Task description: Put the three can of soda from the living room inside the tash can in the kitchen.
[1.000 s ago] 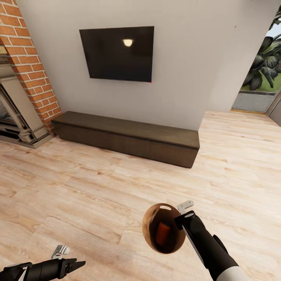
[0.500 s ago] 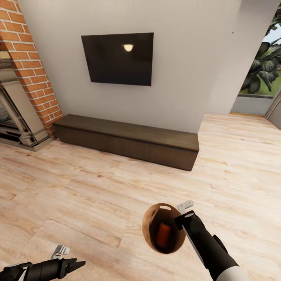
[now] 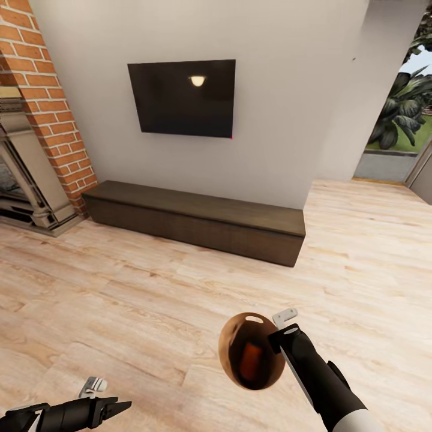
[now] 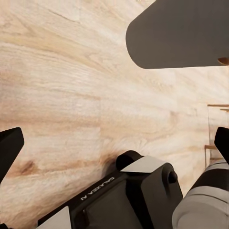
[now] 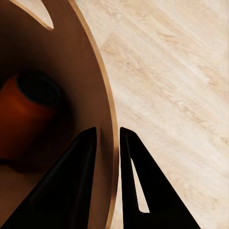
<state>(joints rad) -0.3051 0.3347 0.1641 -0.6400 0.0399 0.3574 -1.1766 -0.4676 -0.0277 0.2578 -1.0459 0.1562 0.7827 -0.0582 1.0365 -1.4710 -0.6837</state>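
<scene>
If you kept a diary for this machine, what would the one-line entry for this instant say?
right pincer: clamped on trash can wall, one finger each side | contents: orange-red soda can | left pincer: open, empty | ahead: TV, low bench

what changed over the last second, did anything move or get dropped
Only the camera moved: the TV, the low cabinet and the brick fireplace sit lower in the head view, so the view tilted or the robot backed off. Nothing was let go. The right gripper still pinches the trash can wall, with the orange-red can inside. The left gripper stays empty.
</scene>
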